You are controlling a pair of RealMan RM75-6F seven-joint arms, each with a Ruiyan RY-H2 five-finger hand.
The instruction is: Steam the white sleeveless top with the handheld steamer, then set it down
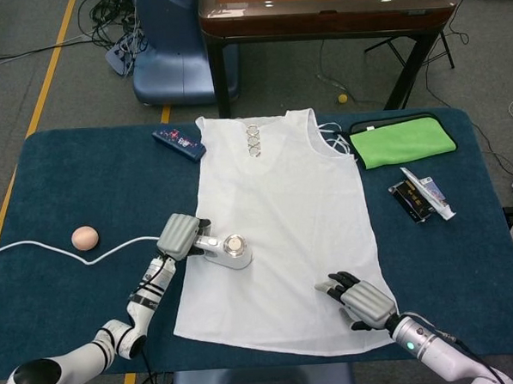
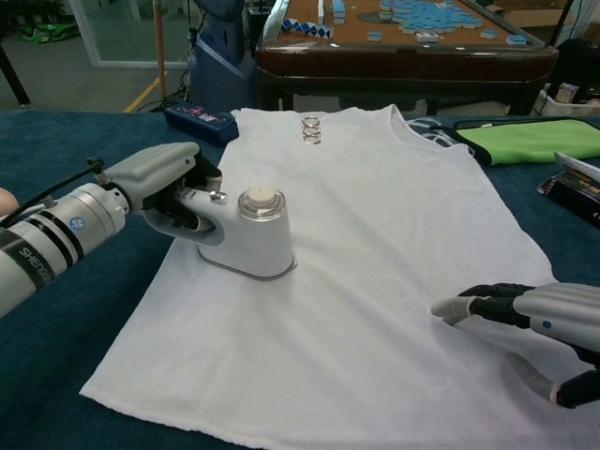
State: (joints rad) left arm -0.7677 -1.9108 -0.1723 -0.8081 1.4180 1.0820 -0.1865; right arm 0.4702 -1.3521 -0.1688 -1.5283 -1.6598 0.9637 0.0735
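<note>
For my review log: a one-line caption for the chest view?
Left hand runs the handheld steamer over the white sleeveless top; right hand rests on its hem.
</note>
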